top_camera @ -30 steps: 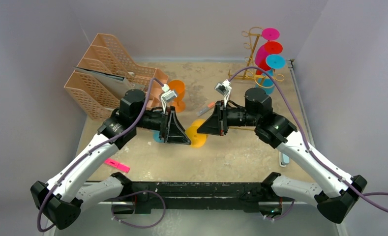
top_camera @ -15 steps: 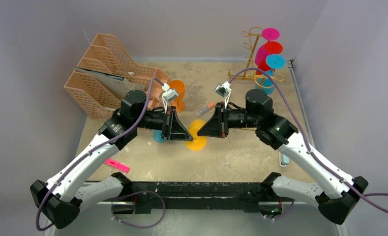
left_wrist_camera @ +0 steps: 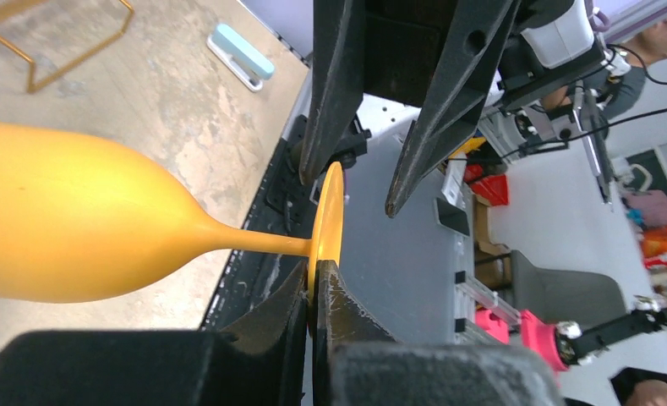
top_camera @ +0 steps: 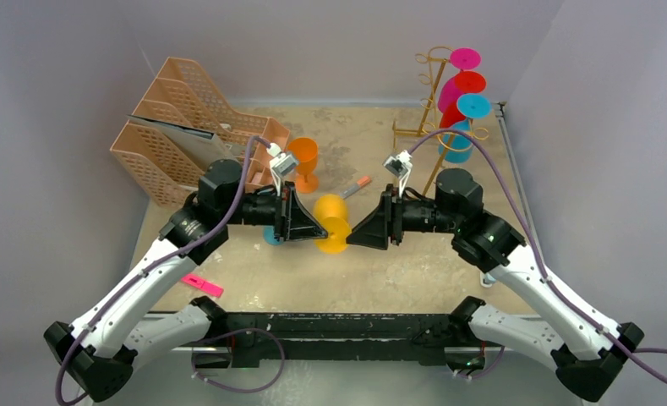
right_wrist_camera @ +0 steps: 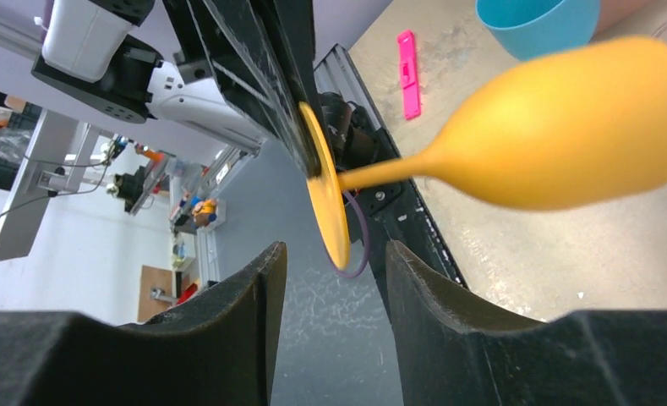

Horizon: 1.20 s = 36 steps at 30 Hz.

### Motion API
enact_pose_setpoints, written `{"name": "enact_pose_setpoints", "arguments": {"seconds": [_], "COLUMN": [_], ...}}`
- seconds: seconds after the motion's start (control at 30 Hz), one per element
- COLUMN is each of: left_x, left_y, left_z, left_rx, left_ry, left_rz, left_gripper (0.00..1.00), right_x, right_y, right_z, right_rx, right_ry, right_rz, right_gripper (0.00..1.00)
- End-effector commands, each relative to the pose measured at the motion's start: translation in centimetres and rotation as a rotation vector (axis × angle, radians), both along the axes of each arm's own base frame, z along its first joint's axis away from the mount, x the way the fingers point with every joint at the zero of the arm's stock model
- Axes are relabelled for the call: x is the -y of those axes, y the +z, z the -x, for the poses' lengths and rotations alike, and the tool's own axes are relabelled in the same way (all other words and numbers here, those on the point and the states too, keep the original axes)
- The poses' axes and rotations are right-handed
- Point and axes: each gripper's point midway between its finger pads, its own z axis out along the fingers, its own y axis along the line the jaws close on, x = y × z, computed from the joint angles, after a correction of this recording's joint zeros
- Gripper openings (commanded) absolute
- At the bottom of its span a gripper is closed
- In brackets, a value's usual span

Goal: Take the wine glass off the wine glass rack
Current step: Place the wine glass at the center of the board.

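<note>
Here left hand (left_wrist_camera: 317, 275) pinches wine glass (left_wrist_camera: 76, 224) foot; right hand (right_wrist_camera: 336, 254) apart.

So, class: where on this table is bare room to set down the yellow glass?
Bare table lies near, between the pink tag and the right arm; also at the back, between the orange glass and the rack. Crowded: the centre, around the left tool and right tool.

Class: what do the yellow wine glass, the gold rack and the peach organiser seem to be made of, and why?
The yellow wine glass is probably plastic: opaque, matte, nothing shows through. The gold rack is likely metal: thin bent wire with a sheen. The peach organiser is likely moulded plastic: uniform lattice walls.
</note>
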Motion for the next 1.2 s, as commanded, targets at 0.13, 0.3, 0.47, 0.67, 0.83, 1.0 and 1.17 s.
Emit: {"name": "enact_pose_setpoints", "arguments": {"seconds": [0.13,0.3,0.47,0.67,0.83,1.0,1.17], "left_x": [-0.2,0.4,0.4,0.5,0.5,0.3,0.3], "left_y": [4.2,4.2,4.0,4.0,4.1,4.3,4.1], "left_z": [-1.0,-0.9,-1.0,-1.0,-0.7,-0.7,-0.9], "left_rx": [0.190,0.160,0.158,0.147,0.135,0.140,0.119], "left_ry": [0.062,0.019,0.027,0.024,0.019,0.038,0.051], "left_rz": [0.089,0.082,0.086,0.093,0.098,0.097,0.077], "left_gripper": [0.00,0.00,0.00,0.00,0.00,0.00,0.34], "right_x": [-0.4,-1.1,-1.7,-1.9,-1.5,-1.5,-2.1], "right_y": [0.5,0.7,1.6,1.2,1.5,1.6,1.2], "right_z": [0.8,-0.2,-0.2,0.0,1.2,1.7,2.4], "right_rx": [-0.029,-0.007,0.013,0.008,0.069,0.109,0.114], "right_ry": [0.007,-0.023,0.011,0.020,0.092,0.144,0.187], "right_rz": [-0.067,-0.114,-0.170,-0.173,-0.143,-0.144,-0.151], "right_gripper": [0.48,0.38,0.22,0.03,0.00,0.00,0.00]}}
